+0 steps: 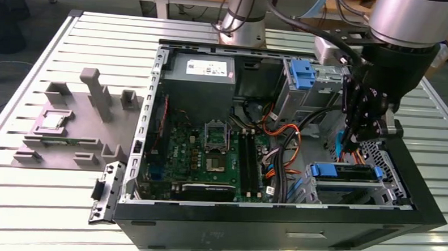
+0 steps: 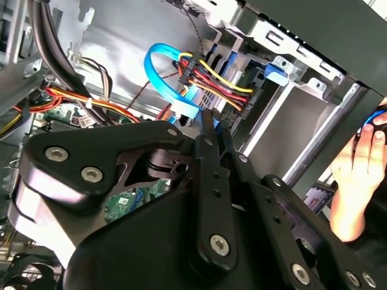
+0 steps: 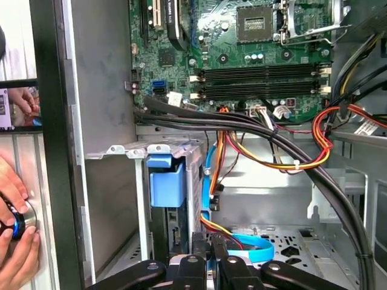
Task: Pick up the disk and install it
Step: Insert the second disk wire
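In the exterior view, the gripper (image 1: 357, 144) is hanging inside the open case (image 1: 280, 219), near its right wall, above the disk (image 1: 346, 172) sitting in the front-right bay. In the second wrist view, the fingers (image 2: 210, 130) are closed on something, beside coloured cables (image 2: 211, 75). In the first wrist view, the motherboard (image 3: 242, 48) is lying beyond a blue latch (image 3: 166, 181).

A case (image 1: 280, 224) is lying open on the slatted worktop (image 1: 46, 208), its motherboard (image 1: 207, 153) showing. A grey fixture (image 1: 80, 125) is sitting beside it. Coloured cables (image 2: 217, 75) are running just beyond the fingers (image 2: 210, 130).
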`<state>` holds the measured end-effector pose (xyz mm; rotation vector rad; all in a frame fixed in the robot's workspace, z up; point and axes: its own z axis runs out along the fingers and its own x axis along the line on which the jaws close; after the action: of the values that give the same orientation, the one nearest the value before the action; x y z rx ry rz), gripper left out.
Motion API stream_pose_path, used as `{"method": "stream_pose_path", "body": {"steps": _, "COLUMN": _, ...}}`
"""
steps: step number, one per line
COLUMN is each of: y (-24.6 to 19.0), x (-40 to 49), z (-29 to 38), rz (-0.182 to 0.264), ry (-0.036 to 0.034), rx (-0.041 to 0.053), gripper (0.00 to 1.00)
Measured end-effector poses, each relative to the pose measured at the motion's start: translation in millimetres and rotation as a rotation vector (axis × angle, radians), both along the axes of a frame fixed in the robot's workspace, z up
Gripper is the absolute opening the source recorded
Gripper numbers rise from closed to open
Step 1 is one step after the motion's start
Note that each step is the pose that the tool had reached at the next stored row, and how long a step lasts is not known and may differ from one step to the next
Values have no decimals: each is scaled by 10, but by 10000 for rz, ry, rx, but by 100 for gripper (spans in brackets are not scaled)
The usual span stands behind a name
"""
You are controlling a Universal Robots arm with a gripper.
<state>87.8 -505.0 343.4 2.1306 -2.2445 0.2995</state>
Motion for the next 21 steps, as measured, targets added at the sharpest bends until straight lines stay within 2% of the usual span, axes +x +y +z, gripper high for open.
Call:
{"method": "stream_pose_path", "body": {"steps": 13, "y": -197, "x": -61, "z": -36, "rz": 31, "ry": -218, "rx": 204, "gripper": 16}}
{"method": "stream_pose_path", "body": {"steps": 21, "y": -243, "x": -106, "z": -62, "rz": 119, "ry": -484, "rx": 263, "gripper": 16}}
